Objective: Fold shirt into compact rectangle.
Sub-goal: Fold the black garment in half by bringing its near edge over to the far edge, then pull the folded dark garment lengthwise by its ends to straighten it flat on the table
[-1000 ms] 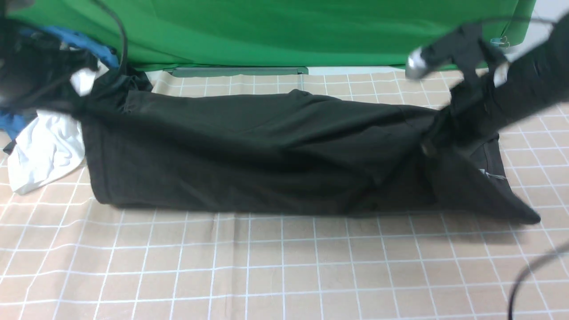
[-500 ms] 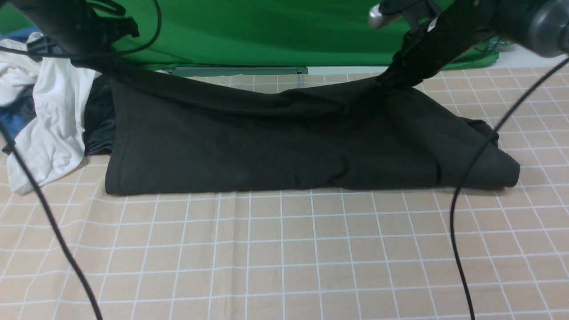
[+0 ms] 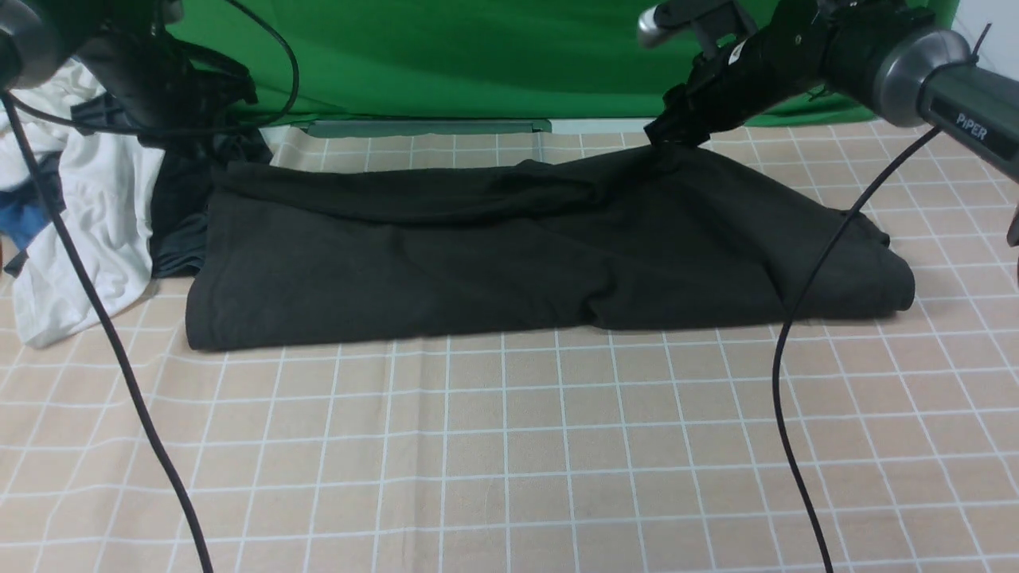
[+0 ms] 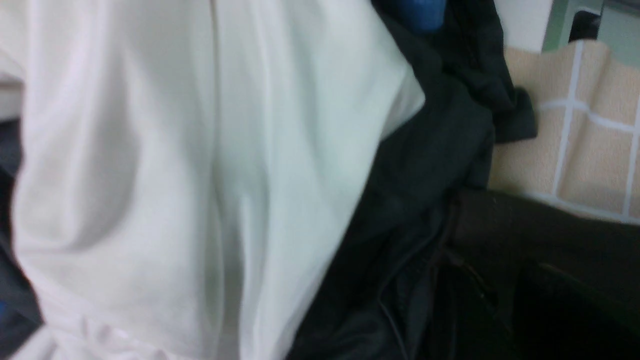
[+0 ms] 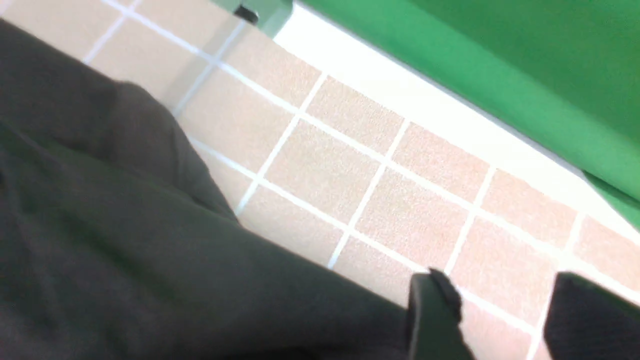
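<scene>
The black shirt (image 3: 509, 255) lies as a long folded band across the checked tablecloth (image 3: 509, 461), its fold line toward me. My right gripper (image 3: 665, 134) hovers at the shirt's far right edge. In the right wrist view it (image 5: 505, 310) is open, with bare tablecloth between its fingers (image 5: 432, 310) and the shirt (image 5: 100, 250) lying just beside them. My left gripper (image 3: 187, 131) sits at the shirt's far left corner, dark against dark cloth. The left wrist view shows mostly white cloth from the pile, with the black shirt (image 4: 550, 240) in shadow beside it, so its jaws cannot be made out.
A pile of white (image 3: 87, 231), blue (image 3: 20, 219) and dark grey-teal (image 3: 179, 231) clothes lies at the left edge, touching the shirt. A green backdrop (image 3: 478, 56) closes the far side. Black cables (image 3: 119, 358) (image 3: 796, 358) hang from both arms over the near table.
Both arms carried the shirt's lifted edge toward the back and lowered it. The shirt has settled flat, and the right gripper has opened and let go of it.
</scene>
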Robot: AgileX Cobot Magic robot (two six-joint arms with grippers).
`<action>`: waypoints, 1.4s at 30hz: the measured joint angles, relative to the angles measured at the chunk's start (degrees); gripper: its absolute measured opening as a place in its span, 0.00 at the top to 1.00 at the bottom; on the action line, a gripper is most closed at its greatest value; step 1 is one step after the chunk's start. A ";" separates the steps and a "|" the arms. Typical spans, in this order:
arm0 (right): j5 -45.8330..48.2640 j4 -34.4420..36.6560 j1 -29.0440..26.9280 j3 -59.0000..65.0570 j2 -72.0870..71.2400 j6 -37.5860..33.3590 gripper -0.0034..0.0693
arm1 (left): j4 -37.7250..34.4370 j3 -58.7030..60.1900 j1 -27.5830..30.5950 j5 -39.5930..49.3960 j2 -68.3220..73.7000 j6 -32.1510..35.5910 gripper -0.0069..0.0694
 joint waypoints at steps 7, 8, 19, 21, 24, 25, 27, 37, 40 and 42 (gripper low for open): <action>15.36 4.72 2.45 -1.82 -4.37 -0.73 0.85 | -3.32 -4.27 -0.02 6.46 -2.82 5.37 0.59; 17.24 5.92 3.41 -1.82 -4.21 -2.00 0.89 | -7.66 -4.37 -0.32 7.88 -3.26 8.50 0.63; 18.27 8.11 7.74 -1.76 2.38 -3.56 0.90 | -23.05 4.43 -14.38 6.10 -2.29 24.08 0.89; 16.42 8.06 7.74 -1.76 2.50 -3.56 0.90 | -23.49 4.92 -16.61 3.97 -1.35 24.48 0.89; 14.73 6.38 7.62 -1.76 2.50 -1.28 0.90 | -24.96 5.06 -19.78 0.68 0.66 25.73 0.89; 14.67 4.66 7.50 -1.89 2.50 0.78 0.90 | -25.43 5.06 -20.32 -0.16 1.07 26.59 0.89; 14.94 1.03 7.03 -2.37 2.33 4.51 0.90 | -26.05 5.06 -21.30 -1.57 1.99 28.38 0.89; 19.71 -7.72 0.37 -4.58 -5.72 10.39 0.90 | -28.64 5.06 -23.46 -6.50 7.13 31.10 0.89; 20.66 -7.72 -0.36 -4.58 -7.94 10.44 0.90 | -29.10 5.06 -23.58 -11.28 7.72 31.57 0.89; 21.46 -7.72 -0.39 -4.58 -8.73 10.39 0.90 | -29.30 5.06 -23.65 -14.96 8.16 31.68 0.89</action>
